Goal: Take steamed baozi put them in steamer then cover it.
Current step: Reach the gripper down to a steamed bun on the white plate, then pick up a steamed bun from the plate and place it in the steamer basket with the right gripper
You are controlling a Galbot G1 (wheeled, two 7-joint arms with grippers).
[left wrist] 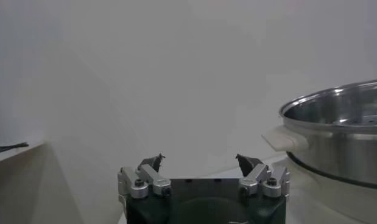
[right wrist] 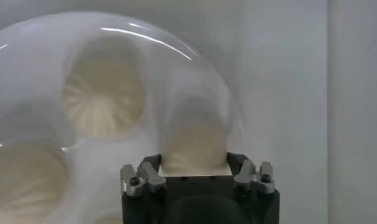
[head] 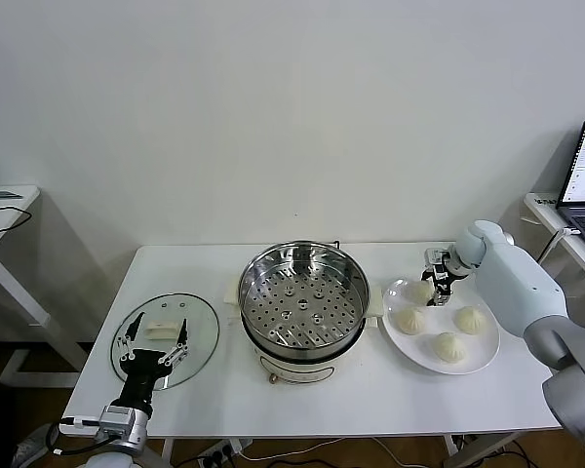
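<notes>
My right gripper (right wrist: 194,165) is closing on one steamed baozi (right wrist: 194,143) on the white plate (head: 473,356), at three o'clock from the empty steamer (head: 304,297). Only the head view shows my left gripper (head: 156,341) spread wide above the cover (head: 197,331).

Right hand (right wrist: 195,163) closing on a baozi (right wrist: 194,137) on plate (right wrist: 30,42).

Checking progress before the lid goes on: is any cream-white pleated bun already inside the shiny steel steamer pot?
No, the shiny steel steamer pot shows only its bare perforated tray.
</notes>
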